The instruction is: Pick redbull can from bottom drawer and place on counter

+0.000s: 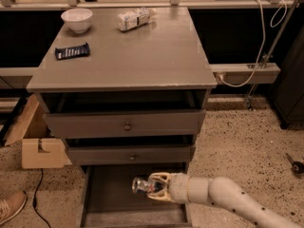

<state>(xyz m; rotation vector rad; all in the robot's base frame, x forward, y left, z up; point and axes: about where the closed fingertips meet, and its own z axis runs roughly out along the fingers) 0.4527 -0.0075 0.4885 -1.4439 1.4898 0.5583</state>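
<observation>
The bottom drawer (107,201) is pulled open at the foot of the grey cabinet. My gripper (153,187) reaches over it from the right on a pale arm. Its fingers are shut on the redbull can (141,185), which lies on its side with the silver end pointing left, over the middle of the drawer. The can no longer touches the drawer floor. The counter (142,56) is the cabinet's wide grey top, well above the gripper.
On the counter are a white bowl (77,19), a lying plastic bottle (135,18) and a dark snack packet (72,51). The two upper drawers (127,126) stand slightly open above the gripper. A cardboard box (38,148) and a shoe (12,205) are on the floor at the left.
</observation>
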